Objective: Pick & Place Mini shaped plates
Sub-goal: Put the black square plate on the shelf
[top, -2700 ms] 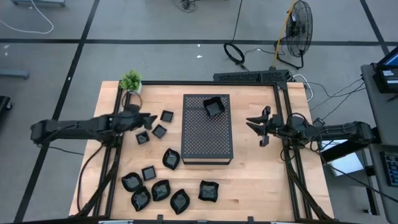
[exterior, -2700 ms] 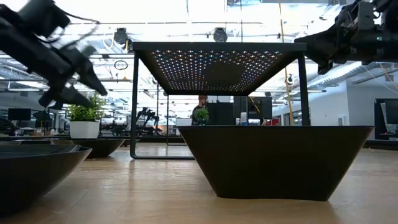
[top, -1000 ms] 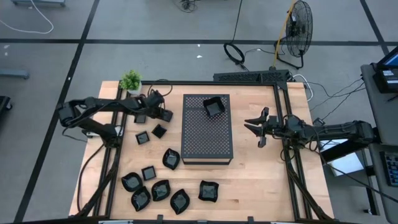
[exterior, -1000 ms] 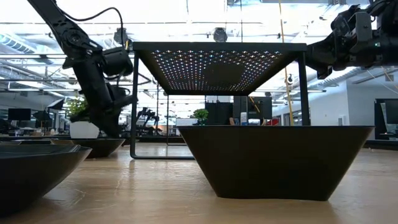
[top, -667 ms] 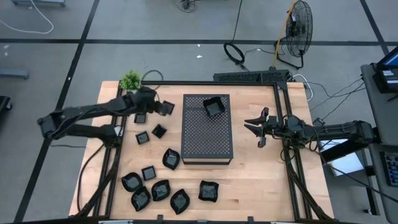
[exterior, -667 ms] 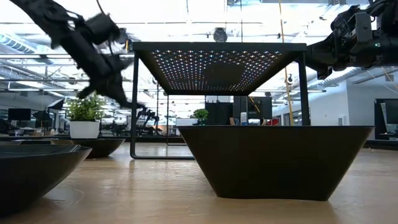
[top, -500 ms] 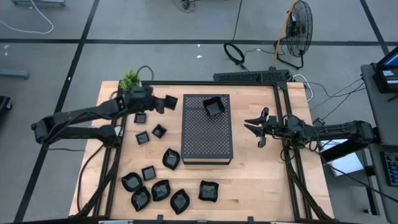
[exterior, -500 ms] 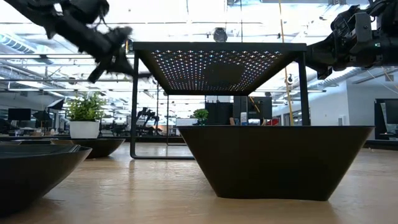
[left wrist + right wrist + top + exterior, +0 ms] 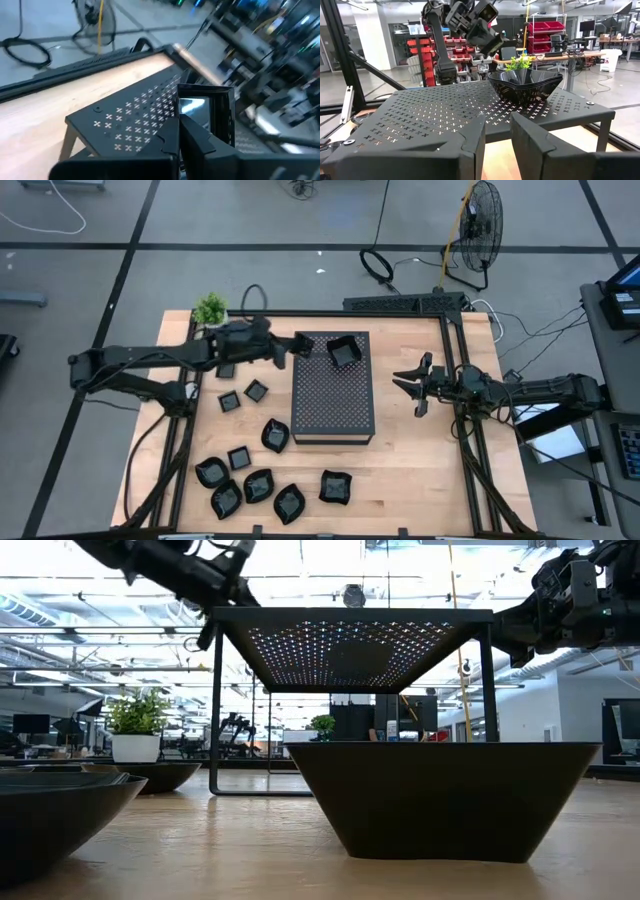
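Observation:
My left gripper (image 9: 292, 346) is shut on a small square glossy black plate (image 9: 303, 345), in the air by the far left corner of the dark perforated box (image 9: 333, 395). The right wrist view shows that gripper (image 9: 481, 25) well above the box top. A small stack of black plates (image 9: 343, 352) sits on the box's far end. Several more mini plates lie on the wood left of and in front of the box, such as a square one (image 9: 257, 391) and a leaf-shaped one (image 9: 275, 435). My right gripper (image 9: 413, 388) waits open, right of the box. My left gripper pinches the square plate's rim wall (image 9: 186, 119) on the side nearest the wrist, between its two fingers (image 9: 169, 134). The fingers reach roughly level, from the table's left. The plate (image 9: 204, 109) is lifted clear of table and box, its far side tipped up from the fingers.
A potted plant (image 9: 210, 310) stands at the far left corner. Black frame rails run along the table's left (image 9: 185, 415) and right (image 9: 462, 435) sides. In the low view one dark plate (image 9: 440, 795) fills the foreground in front of the raised box (image 9: 350, 640).
My left gripper has risen from beside the loose plates at the far left and gone toward the table's right, up to the box's far left corner. It stays shut on the square plate, which is now lifted clear of the wood.

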{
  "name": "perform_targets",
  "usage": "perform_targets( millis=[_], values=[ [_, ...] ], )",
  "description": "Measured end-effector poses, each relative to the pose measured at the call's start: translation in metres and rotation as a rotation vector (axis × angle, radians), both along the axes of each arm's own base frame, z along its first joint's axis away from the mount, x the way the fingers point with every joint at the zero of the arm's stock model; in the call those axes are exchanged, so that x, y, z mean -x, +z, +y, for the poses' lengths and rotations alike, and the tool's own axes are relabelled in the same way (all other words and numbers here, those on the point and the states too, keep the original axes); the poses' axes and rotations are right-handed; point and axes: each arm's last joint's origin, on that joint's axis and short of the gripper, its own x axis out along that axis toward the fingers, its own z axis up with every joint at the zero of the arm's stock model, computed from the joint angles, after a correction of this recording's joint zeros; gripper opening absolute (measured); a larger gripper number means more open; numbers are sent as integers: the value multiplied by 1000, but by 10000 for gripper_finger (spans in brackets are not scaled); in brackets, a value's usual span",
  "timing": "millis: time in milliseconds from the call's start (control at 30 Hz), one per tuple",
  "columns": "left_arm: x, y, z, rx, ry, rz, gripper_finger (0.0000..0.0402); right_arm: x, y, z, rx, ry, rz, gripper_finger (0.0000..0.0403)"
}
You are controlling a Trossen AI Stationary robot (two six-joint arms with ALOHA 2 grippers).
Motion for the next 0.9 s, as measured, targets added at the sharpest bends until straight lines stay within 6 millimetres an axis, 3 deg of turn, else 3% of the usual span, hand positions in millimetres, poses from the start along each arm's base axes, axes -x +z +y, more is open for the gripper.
perform_targets(
  millis=[167, 467, 800, 900],
  values=[
    [-15, -3, 5, 23, -5, 148, 3, 0, 0, 0, -27, 5, -5, 77],
    [-31, -29, 10, 75, 4, 225, 18, 0, 1, 0, -22, 5, -16, 77],
    [-31, -28, 9, 68, 2, 223, 22, 0, 1, 0, -22, 5, -19, 77],
    [-31, -26, 9, 62, 1, 209, 42, 0, 1, 0, -22, 5, -19, 77]
  ],
)
